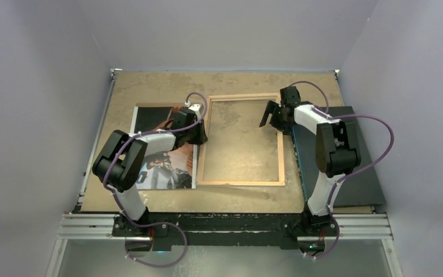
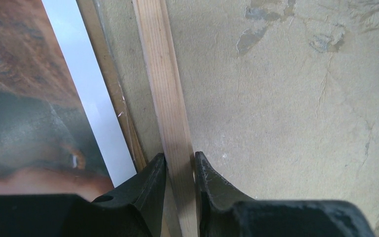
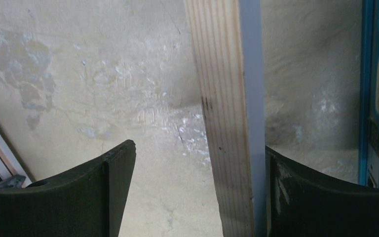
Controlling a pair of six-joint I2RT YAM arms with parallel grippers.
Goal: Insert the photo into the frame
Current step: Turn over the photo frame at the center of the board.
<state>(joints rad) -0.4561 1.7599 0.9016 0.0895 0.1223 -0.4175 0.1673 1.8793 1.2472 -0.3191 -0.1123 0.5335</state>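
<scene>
So, the thin light-wood rectangular frame (image 1: 241,183) is pinched at its rail by the left gripper (image 2: 179,156) (probably to steady it); the right gripper (image 3: 199,148) is spread wide.

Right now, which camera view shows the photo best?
The top external view: it shows the photo lying face up left of the frame, nearly whole, only a band hidden by the left arm. The left wrist view shows just one edge with its white border. The right wrist view shows only a sliver of it.
</scene>
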